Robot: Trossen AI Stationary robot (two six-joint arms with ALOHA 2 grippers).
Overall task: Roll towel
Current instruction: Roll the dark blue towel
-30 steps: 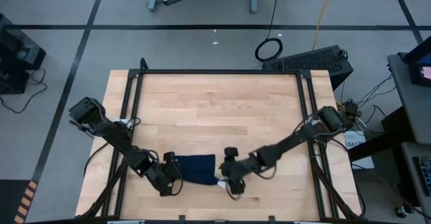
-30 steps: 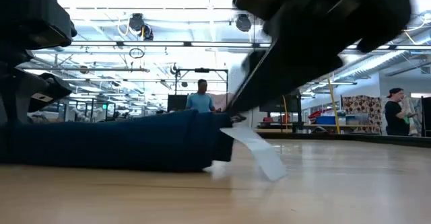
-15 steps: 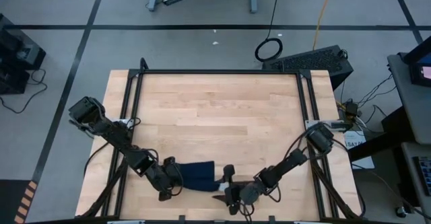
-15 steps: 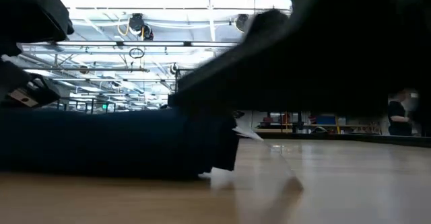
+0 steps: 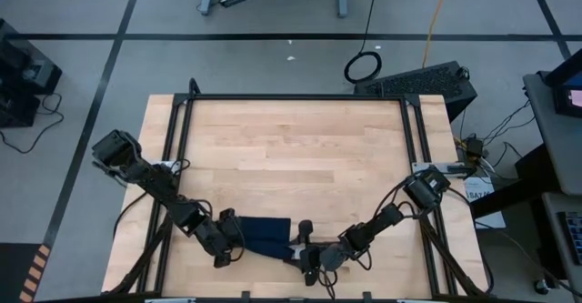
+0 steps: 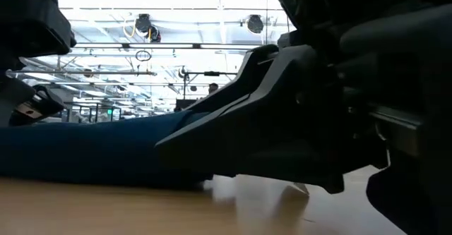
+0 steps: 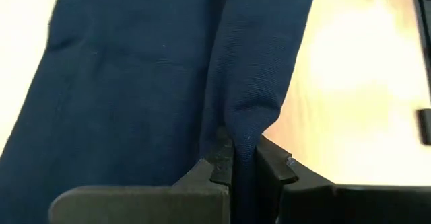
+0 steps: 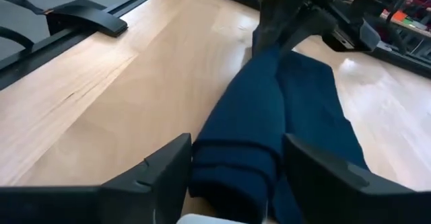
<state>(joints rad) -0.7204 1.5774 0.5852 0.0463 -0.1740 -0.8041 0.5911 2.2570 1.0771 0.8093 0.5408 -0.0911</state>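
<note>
From above, two dark arms reach inward and low across the wooden table (image 5: 291,148), meeting near its front edge at one navy towel (image 5: 264,233), which lies folded into a short band between them. The left gripper (image 5: 227,237) is at the towel's left end, its arm bent in from the table's left rail; the right gripper (image 5: 306,248) sits at the towel's right end, its arm stretched low from the right rail. A small white tag (image 5: 296,246) shows at the towel's right end, just beside the right gripper. In the low view the towel (image 6: 85,150) lies flat on the wood as a long blue band, and the right gripper (image 6: 282,143) fills the right half, its dark finger reaching over the towel's end; part of the left arm (image 6: 32,44) shows at the left edge. In the left wrist view the left gripper (image 7: 232,167) is pinched narrow on a raised fold of the towel (image 7: 135,69), cloth squeezed between both fingers. In the right wrist view the right gripper (image 8: 232,167) stands wide, its two fingers (image 8: 155,173) straddling the towel's (image 8: 269,109) layered end, and the left gripper (image 8: 283,15) shows at the far end.
</note>
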